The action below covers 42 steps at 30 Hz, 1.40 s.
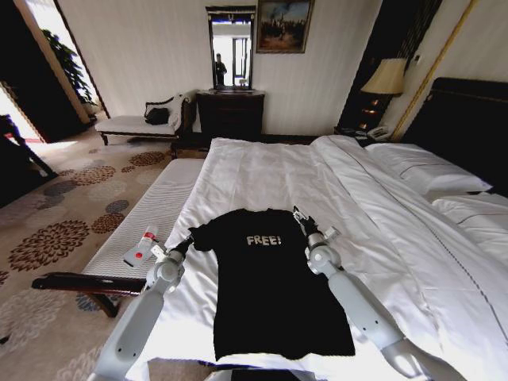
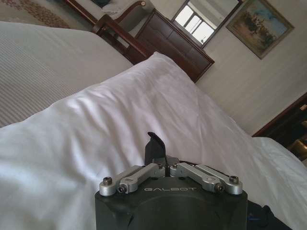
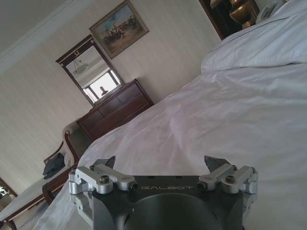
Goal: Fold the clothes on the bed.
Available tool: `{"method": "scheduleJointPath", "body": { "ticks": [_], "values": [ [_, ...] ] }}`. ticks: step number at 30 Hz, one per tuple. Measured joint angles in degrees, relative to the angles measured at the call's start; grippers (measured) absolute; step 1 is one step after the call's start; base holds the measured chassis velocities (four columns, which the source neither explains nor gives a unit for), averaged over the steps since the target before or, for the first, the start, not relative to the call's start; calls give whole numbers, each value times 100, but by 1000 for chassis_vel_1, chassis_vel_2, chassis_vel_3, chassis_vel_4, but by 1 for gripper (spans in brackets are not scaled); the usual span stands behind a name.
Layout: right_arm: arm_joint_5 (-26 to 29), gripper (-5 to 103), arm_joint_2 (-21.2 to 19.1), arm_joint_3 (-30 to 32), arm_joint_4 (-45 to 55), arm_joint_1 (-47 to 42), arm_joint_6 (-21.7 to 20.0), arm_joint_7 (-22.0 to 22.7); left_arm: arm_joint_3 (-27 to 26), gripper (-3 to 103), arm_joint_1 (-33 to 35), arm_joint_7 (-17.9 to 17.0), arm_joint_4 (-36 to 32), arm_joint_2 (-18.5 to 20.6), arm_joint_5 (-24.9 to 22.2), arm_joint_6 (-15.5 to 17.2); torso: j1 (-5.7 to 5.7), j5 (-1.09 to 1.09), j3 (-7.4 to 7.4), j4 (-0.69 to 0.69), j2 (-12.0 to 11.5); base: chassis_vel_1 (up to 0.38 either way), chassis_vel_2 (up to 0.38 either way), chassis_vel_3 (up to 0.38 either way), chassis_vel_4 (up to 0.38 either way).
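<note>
The clothes, one black T-shirt [image 1: 270,286] with white "FREE" lettering, lie flat and face up on the white bed [image 1: 262,171]. My left gripper [image 1: 187,239] sits at the outer edge of the shirt's left sleeve. In the left wrist view this gripper [image 2: 156,149] is shut, its dark fingertips pressed together over white sheet, with a bit of black fabric [image 2: 261,216] beside the gripper body. My right gripper [image 1: 302,217] rests at the shirt's right shoulder. In the right wrist view it [image 3: 162,163] stands wide open with nothing between the fingers.
A long white-cushioned bench [image 1: 151,210] runs along the bed's left side, with a small red-and-white tube [image 1: 140,247] on it. Pillows [image 1: 425,168] lie at the right by the dark headboard. A dark dresser [image 1: 230,111] with a mirror stands against the far wall.
</note>
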Motion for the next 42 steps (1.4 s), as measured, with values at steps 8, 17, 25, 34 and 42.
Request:
{"method": "scheduleJointPath", "body": {
  "ticks": [8, 17, 25, 34, 42],
  "values": [
    [-68, 100, 7, 44, -6, -54, -1, 8, 1065, 0, -607, -130, -418, 145, 62, 25, 0, 0, 0, -1, 0, 0, 0, 0, 0],
    [-176, 100, 35, 108, -25, -196, 14, 8, 2004, 0, -1510, -101, 342, -88, 306, -18, 0, 1, 0, -1, 0, 0, 0, 0, 0],
    [-245, 100, 72, 102, -100, -221, 24, -11, 2250, 0, -1655, -20, 754, -221, 563, -21, 0, 1, 1, -1, 0, 0, 0, 0, 0],
    [-299, 100, 217, -44, -208, -56, 27, -26, 2429, 6, -1596, 11, 866, -194, 708, 8, 0, 0, 1, 1, 0, 0, 0, 0, 0],
    [-346, 100, 283, -80, -225, -55, 26, -27, 2391, 32, -1373, -209, 209, -102, -212, 318, 0, 0, 0, -2, 0, 0, 0, 0, 0]
  ]
}}
